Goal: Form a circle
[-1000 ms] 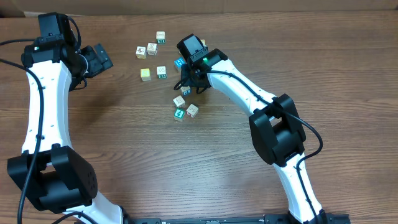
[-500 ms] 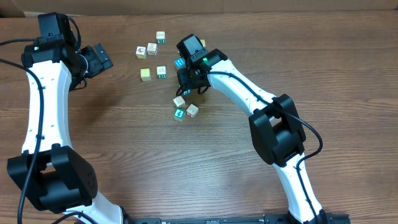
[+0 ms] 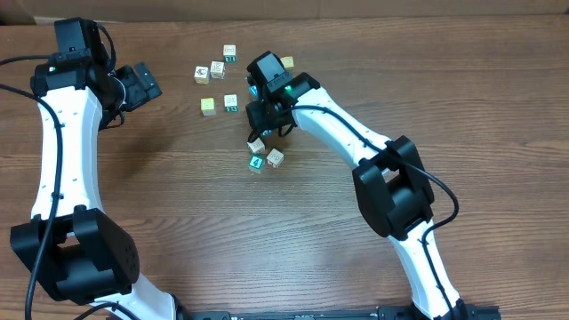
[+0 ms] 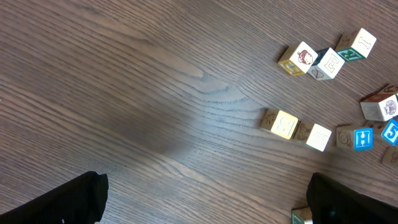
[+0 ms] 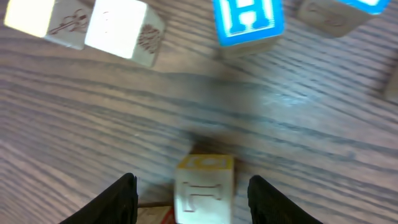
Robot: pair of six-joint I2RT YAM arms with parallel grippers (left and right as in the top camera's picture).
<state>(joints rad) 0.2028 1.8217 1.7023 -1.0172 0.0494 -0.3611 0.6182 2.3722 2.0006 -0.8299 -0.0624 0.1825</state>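
Note:
The circle is a small cluster of cubes: two white-faced ones (image 3: pixel 256 144) (image 3: pixel 275 157) and a teal-faced one (image 3: pixel 257 162). My right gripper (image 3: pixel 265 120) hangs just above that cluster and hides what lies under it. In the right wrist view this gripper (image 5: pixel 191 185) is open, and a pale cube marked T (image 5: pixel 204 190) sits between its fingers with a gap on each side. A blue H cube (image 5: pixel 249 18) lies beyond it. My left gripper (image 3: pixel 147 84) stands wide open at the far left, over bare wood, with nothing between its fingers (image 4: pixel 62 202).
Loose cubes lie scattered behind the cluster: a yellow one (image 3: pixel 207 106), white ones (image 3: pixel 231 103) (image 3: pixel 202 75) (image 3: pixel 229 53), another (image 3: pixel 288 62) by the right arm. The left wrist view shows several of them (image 4: pixel 280 123) at its right side.
My right gripper has shifted a little to the left over the cubes. The left arm has not moved.

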